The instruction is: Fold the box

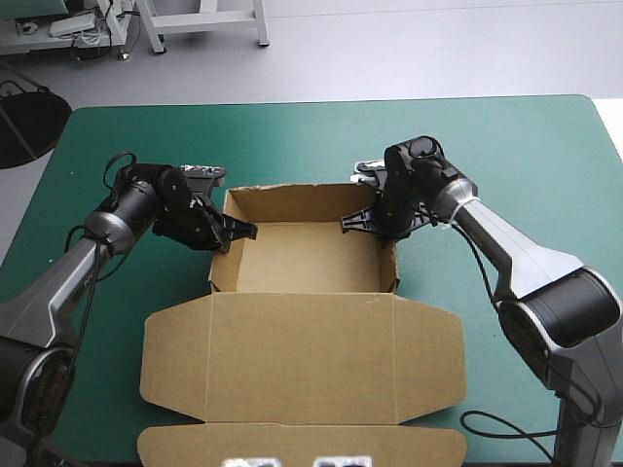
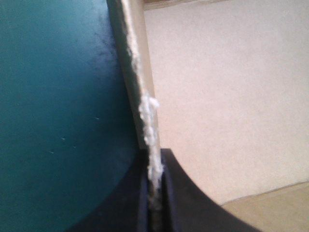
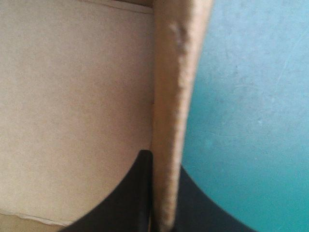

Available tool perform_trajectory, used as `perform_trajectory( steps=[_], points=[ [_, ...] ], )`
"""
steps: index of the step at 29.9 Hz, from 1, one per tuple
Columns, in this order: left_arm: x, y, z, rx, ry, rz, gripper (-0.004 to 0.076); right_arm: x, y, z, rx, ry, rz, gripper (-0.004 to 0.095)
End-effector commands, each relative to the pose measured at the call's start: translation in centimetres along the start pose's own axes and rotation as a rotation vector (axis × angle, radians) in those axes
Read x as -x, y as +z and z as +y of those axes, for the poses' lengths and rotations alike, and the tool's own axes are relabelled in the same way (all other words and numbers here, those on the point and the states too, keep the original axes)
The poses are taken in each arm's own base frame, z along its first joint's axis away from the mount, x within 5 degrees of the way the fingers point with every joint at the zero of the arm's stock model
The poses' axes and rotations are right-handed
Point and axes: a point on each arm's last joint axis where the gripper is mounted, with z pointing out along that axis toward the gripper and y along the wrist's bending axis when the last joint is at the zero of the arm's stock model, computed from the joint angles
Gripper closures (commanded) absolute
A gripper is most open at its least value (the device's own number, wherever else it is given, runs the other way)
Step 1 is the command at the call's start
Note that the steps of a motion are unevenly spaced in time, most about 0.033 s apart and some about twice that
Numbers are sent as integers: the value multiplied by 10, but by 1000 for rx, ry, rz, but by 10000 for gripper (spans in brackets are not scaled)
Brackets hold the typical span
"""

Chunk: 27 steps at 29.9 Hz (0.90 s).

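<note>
Left arm and right arm: silver-grey tapered shells, bulky rounded black joints; left gripper and right gripper all black, with broad curved fin-shaped fingers.

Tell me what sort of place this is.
Probably a robot lab or test bench: a table with a teal-green cover, where a robot's left gripper and right gripper each pinch a side wall of a brown box.

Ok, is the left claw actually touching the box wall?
Touching: the left wrist view shows the left claw shut on the box, pinching its wall's edge.
</note>
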Motion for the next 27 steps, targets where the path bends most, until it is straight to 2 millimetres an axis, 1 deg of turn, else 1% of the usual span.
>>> perform_trajectory(
  steps=[1,4,6,7,9,11,14,16,18,19,21,22,26,27],
  points=[
    [3,-9,-8,-28,8,-37,732,-1,-18,6,51,-38,-39,921],
    [4,-6,-7,-27,7,-29,731,1,-18,4,29,-89,-57,921],
    [3,-3,-7,-26,6,-15,726,1,-19,0,-15,-103,-50,919],
    [3,-2,-7,-26,5,-8,717,0,-19,-2,-38,-114,-44,918],
    [3,-1,-6,-24,18,-2,672,0,-19,-5,-78,-131,-37,907],
    [3,-1,-6,-24,52,-1,611,0,-19,-6,-83,-131,-38,829],
    [3,-1,-6,-24,82,-1,475,0,-19,-6,-90,-90,-42,624],
    [4,-1,-6,-24,84,-11,383,1,-19,-9,-114,-93,-48,501],
    [5,-1,-7,-23,83,-21,288,1,-20,-10,-127,-97,-53,412],
    [6,-1,-7,-23,83,-30,251,2,-20,-10,-131,-99,-56,389],
    [6,-1,-6,-19,86,-39,214,2,-21,-11,-142,-103,-59,385],
    [7,-1,-6,-17,87,-42,209,2,-21,-12,-150,-107,-62,385],
    [10,-6,-3,30,120,-61,209,5,-26,-12,-164,-112,-84,385],
    [11,-8,-3,34,124,-63,209,6,-31,-11,-156,-110,-98,385]
  ],
)
